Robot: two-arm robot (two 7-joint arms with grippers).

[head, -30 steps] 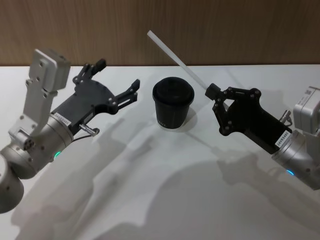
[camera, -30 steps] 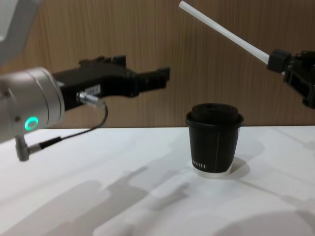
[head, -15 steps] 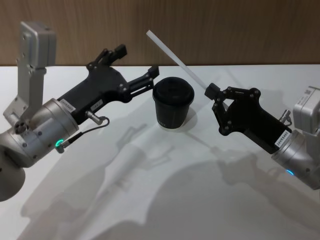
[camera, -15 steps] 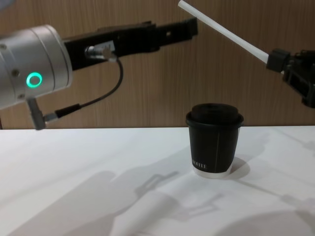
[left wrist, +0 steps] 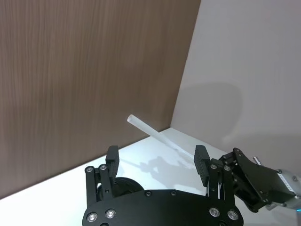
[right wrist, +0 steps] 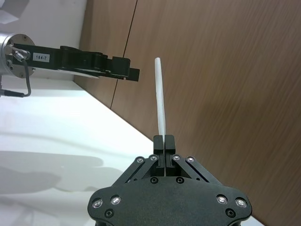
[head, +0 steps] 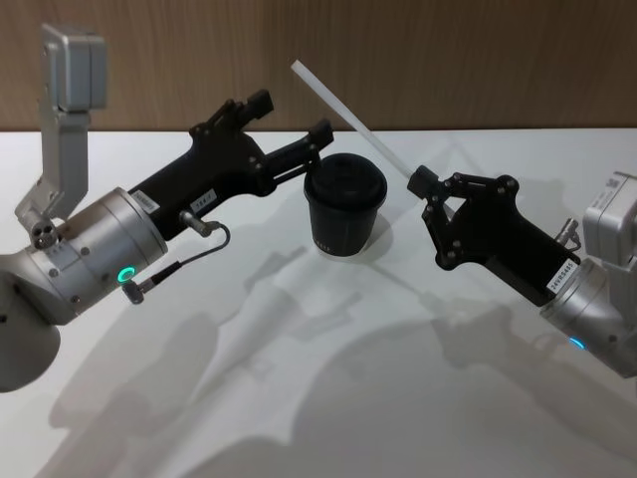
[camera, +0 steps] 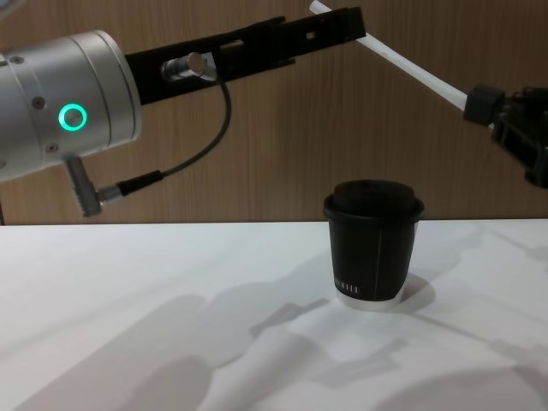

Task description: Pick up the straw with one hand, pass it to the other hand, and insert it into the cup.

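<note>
Two black grippers reach in above a white table (head: 299, 398). The right gripper (head: 420, 182) is short and blocky. Its fingers are shut tight on the low end of a thin white plastic straw (head: 348, 115). The straw slants up and away toward the robot's left. It is up in the air, higher than the small black ribbed paper cup (head: 344, 214) with a black domed lid.

The cup stands upright on the table, between the two arms. The left gripper (head: 291, 116) is long and slim and sits on a fat silver cylinder (head: 95, 254) with a glowing green ring (head: 125, 272). It reaches in high, near the straw's top half, with its two fingers spread wide apart. In the left wrist view the straw shows in the gap between them, a bit farther off. I cannot tell if a finger touches it. A brown wooden wall (head: 448, 50) stands behind.
</note>
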